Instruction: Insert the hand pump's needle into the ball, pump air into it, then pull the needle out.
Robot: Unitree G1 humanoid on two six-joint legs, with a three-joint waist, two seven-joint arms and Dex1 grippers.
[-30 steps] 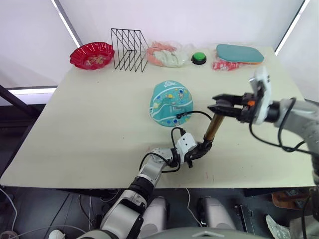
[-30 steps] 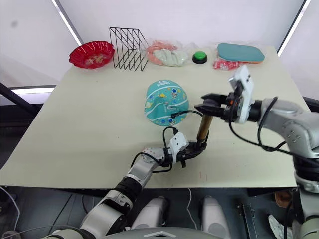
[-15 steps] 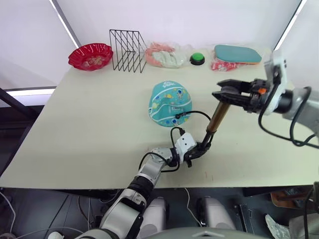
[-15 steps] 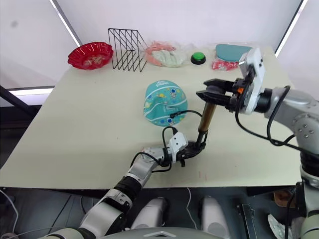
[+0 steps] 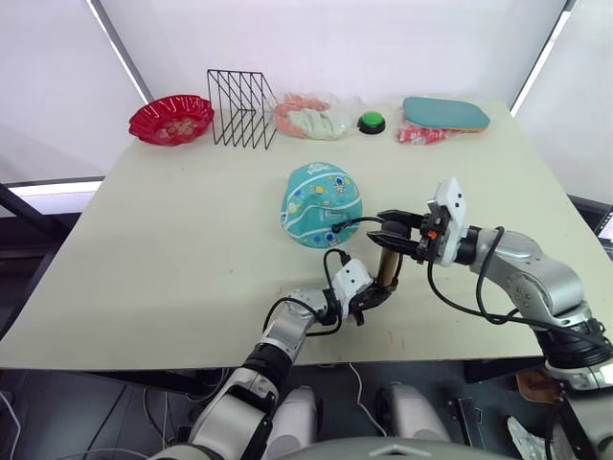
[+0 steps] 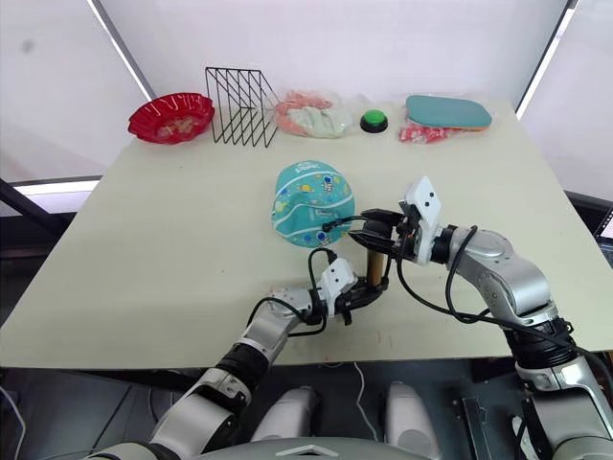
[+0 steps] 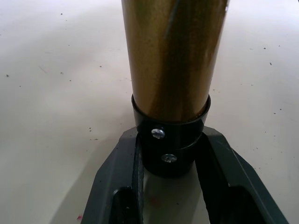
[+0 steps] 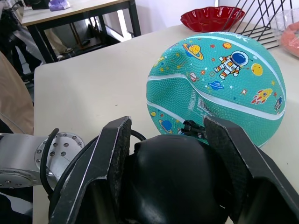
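Beside the ball point(image 5: 323, 203), hand pump point(image 5: 386, 269) (both pincers clamped).

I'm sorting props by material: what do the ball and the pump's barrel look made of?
The ball: likely rubber, going by its matte pebbled teal skin with printed cartoons. The hand pump barrel: probably metal with a brushed gold-brass sheen; its black end collar, fixed with screws, looks plastic.

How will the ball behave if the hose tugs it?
The ball looks partly deflated, its caved-in side facing up, so it will probably slide, not roll. Its rubber likely grips. The hose looks slack and floppy.
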